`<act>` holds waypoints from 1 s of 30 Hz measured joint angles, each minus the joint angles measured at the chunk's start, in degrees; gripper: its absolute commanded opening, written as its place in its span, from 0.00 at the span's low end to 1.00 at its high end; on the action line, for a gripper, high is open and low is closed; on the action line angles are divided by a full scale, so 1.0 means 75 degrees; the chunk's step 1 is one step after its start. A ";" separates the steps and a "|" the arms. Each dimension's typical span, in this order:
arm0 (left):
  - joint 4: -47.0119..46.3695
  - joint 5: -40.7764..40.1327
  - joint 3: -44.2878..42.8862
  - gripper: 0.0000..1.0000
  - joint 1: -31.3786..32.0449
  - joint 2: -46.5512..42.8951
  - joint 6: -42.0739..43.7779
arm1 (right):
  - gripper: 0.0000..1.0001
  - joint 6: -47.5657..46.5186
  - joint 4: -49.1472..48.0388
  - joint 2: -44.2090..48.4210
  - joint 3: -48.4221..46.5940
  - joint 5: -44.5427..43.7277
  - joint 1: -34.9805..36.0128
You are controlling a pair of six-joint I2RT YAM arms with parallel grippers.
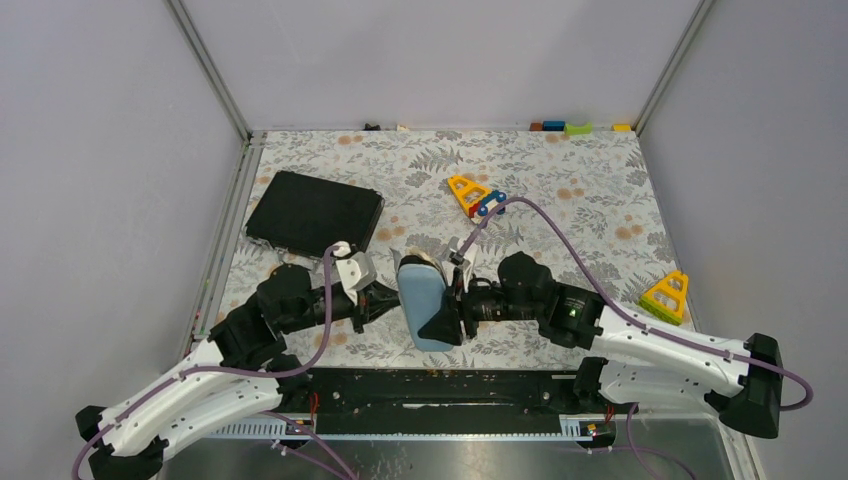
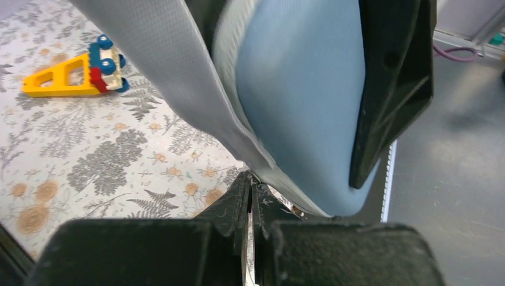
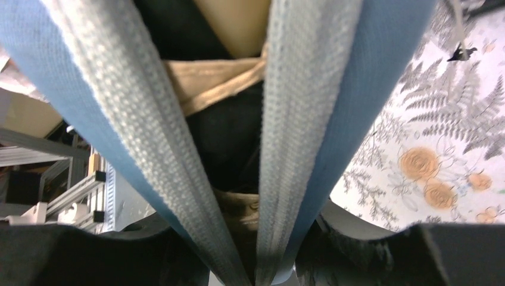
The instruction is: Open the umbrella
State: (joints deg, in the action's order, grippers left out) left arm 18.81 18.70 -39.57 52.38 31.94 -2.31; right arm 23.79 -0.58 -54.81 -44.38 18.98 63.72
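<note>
Umbrella (image 3: 205, 83) folded inside unzipped blue sleeve (image 1: 420, 300).

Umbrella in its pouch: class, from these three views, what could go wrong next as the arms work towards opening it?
1. The umbrella sits deep between the zip edges of the pouch; its tan fabric could snag on the zip when pulled out.
2. The left gripper, shut at the pouch's thin grey edge, may slip off, leaving only the clamp of the right gripper.
</note>
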 measured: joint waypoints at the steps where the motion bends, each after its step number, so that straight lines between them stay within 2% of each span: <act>1: -0.0064 -0.0157 0.0000 0.00 -0.0029 -0.0041 0.0020 | 0.00 0.0009 0.0099 -0.0073 0.0006 0.0108 0.0003; 12: 0.0353 -0.0793 0.0000 0.00 -0.0050 -0.0239 0.0044 | 0.00 0.0114 -0.0067 -0.0574 -0.0012 0.0219 0.0000; 13: 0.0370 -0.0851 0.0003 0.07 -0.0050 -0.0262 0.0044 | 0.00 0.0114 -0.0093 -0.0606 -0.0026 0.0207 0.0000; 16: 0.0338 -0.1046 0.0006 0.53 -0.0064 -0.0312 0.0061 | 0.00 0.0108 -0.0070 -0.0592 -0.0035 0.0093 0.0003; 17: 0.0201 -0.1279 0.0006 0.64 -0.0111 -0.0312 0.0064 | 0.00 0.0111 0.0102 -0.0545 -0.0023 0.0102 0.0017; 19: -0.0114 -0.1676 -0.0009 0.77 -0.0297 -0.0312 0.0055 | 0.00 0.0122 0.0565 -0.0379 0.0099 0.0003 0.0131; 23: -0.0417 -0.2209 -0.0178 0.89 -0.0396 -0.0242 -0.0105 | 0.00 0.0248 0.1472 0.0012 0.0236 -0.0609 0.0134; 26: -0.0458 -0.2640 -0.0361 0.92 -0.0530 -0.0096 -0.0294 | 0.00 0.0428 0.1781 0.0041 0.0297 -0.0866 -0.0166; 30: -0.0425 -0.3077 -0.0568 0.95 -0.0886 0.0178 -0.0624 | 0.00 0.0679 0.1909 -0.0411 0.0530 -0.0822 -0.1064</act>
State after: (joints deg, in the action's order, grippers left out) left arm 15.62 -4.38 -43.83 45.74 33.28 -6.98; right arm 28.88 13.74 -57.89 -40.40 12.82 55.75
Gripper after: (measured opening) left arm 0.932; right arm 0.498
